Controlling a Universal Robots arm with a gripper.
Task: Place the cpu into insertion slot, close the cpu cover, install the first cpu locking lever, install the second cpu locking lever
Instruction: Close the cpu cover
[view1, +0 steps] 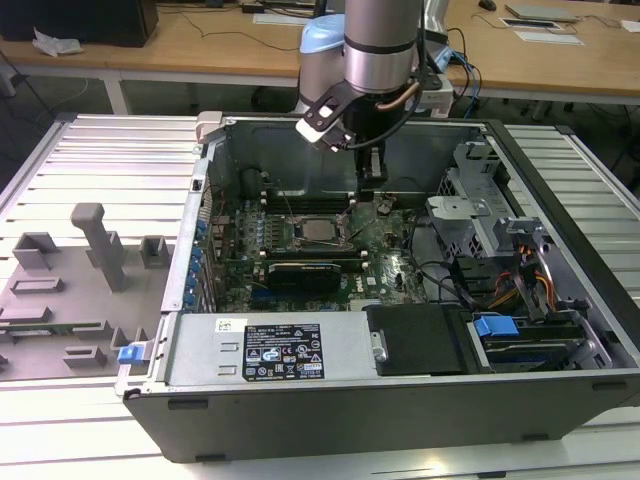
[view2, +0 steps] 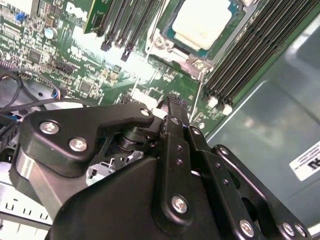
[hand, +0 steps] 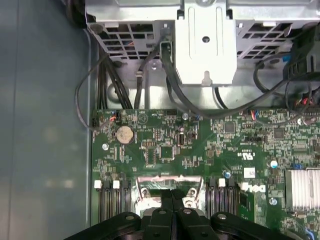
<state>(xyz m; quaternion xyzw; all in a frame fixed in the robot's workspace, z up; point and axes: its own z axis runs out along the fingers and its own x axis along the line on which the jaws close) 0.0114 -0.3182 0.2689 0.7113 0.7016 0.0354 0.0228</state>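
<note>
Step, judged: cover or lever work at the insertion slot (hand: 147, 190); bear down slowly and squarely, clear of the memory slots (view2: 250, 50).
End effector (hand: 172, 194): fingers together, holding nothing, just beside the slot rim; contact unclear.
Cpu (view1: 322, 231): seated in the slot, centre of the exterior view.

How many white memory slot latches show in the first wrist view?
4 latches: two on the coin battery's side of the gripper, two on the heat sink's side. The gripper may hide more.
</note>
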